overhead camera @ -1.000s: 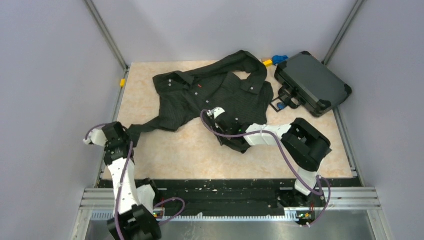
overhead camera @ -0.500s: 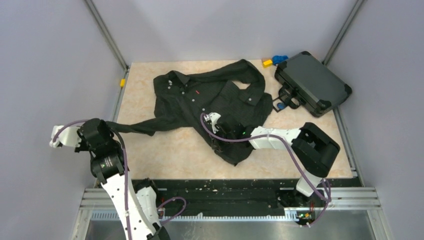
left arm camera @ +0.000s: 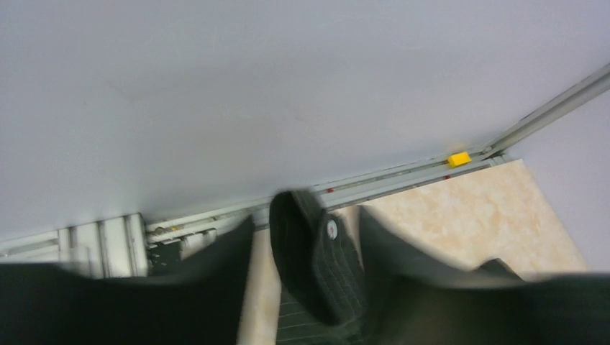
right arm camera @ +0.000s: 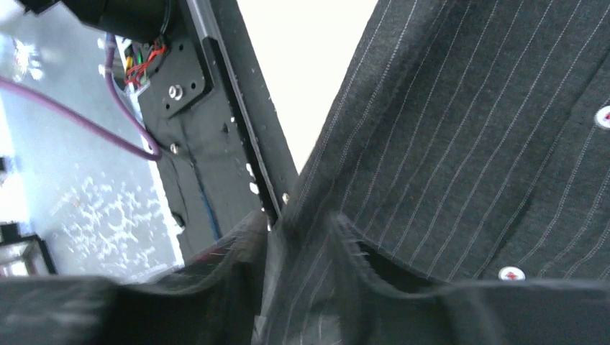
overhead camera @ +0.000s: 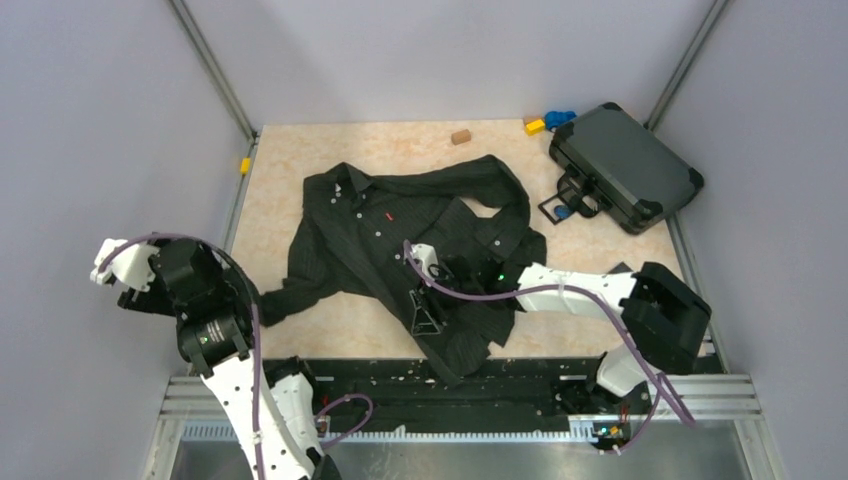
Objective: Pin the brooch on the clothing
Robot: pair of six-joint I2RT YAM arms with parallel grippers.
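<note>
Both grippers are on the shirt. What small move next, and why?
Probably ease the right gripper back over the table and lay the hem flat: the shirt is bunched, its hem spills onto the black rail, and the left gripper is open around a cuff.

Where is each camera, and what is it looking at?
Top: high behind the arms, looks down on the table and shirt; both arms show.
Left wrist: on the left hand, faces the side wall; its fingers flank a cuff.
Right wrist: on the right hand, faces the near rail; its fingers show.
All share the shirt.
</note>
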